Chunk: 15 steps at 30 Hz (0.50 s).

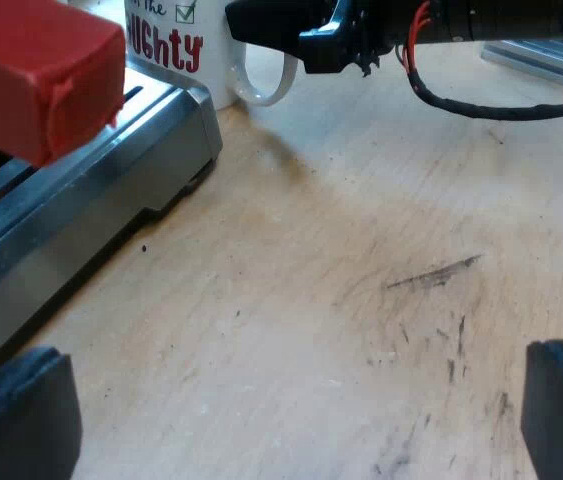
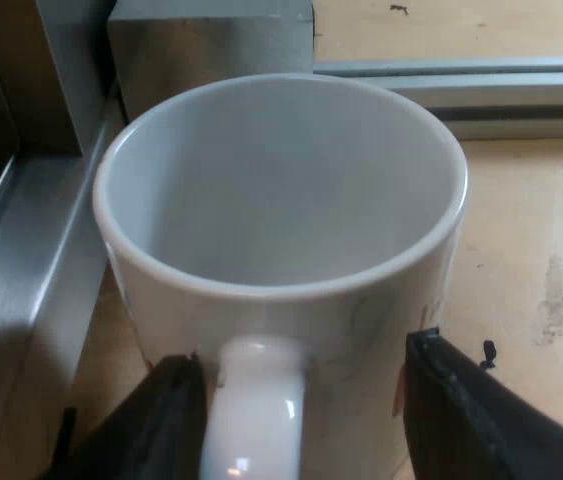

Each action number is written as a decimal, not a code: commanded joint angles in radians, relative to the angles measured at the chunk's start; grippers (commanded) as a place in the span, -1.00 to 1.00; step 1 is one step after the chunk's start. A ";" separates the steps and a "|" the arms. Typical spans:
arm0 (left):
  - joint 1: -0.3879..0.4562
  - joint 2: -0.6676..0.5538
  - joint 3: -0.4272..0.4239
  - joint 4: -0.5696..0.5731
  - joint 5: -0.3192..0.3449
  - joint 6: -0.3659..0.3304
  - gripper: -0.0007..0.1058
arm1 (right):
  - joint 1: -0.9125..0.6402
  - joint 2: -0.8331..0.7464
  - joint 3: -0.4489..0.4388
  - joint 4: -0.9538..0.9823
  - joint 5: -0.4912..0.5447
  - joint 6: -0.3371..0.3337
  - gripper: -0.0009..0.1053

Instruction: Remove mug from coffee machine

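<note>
You'll see your right pincer [image 2: 296, 365] stands open, gripping nothing, its fingers [image 2: 461, 420] either side of the handle [image 2: 256, 410] of the mug [image 2: 281, 190] at six o'clock.

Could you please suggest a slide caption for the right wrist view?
Open right gripper straddles the handle of an empty white mug standing beside the espresso machine.

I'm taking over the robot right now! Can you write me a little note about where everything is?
Left gripper: open, holding nothing, low over the table by the machine's tray.
Right gripper: open, a finger each side of the handle of the mug.
Mug: empty, upright on the table beside the machine.
Done: mug seems off the tray.
Left: back the right arm away.
</note>
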 commanded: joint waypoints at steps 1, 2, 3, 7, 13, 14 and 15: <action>-0.001 -0.002 -0.005 0.002 -0.003 -0.014 0.71 | 0.032 -0.072 0.005 0.077 0.005 0.045 -0.08; -0.001 -0.002 -0.009 0.002 -0.003 -0.014 0.71 | 0.051 -0.097 0.004 0.116 0.005 0.045 -0.08; -0.001 -0.002 -0.011 0.002 -0.003 -0.014 0.71 | 0.060 -0.113 0.004 0.141 0.005 0.045 -0.08; -0.001 -0.002 -0.040 0.021 -0.003 -0.016 0.71 | 0.116 -0.236 0.004 0.320 0.016 0.045 -0.08; -0.001 -0.002 -0.089 0.092 -0.007 -0.016 0.71 | 0.156 -0.417 0.004 0.543 0.080 0.045 -0.08; -0.001 -0.002 -0.096 0.101 -0.008 -0.016 0.71 | 0.165 -0.474 0.004 0.597 0.080 0.045 -0.08; -0.001 -0.002 -0.099 0.104 -0.010 -0.016 0.71 | 0.169 -0.502 0.004 0.623 0.080 0.045 -0.08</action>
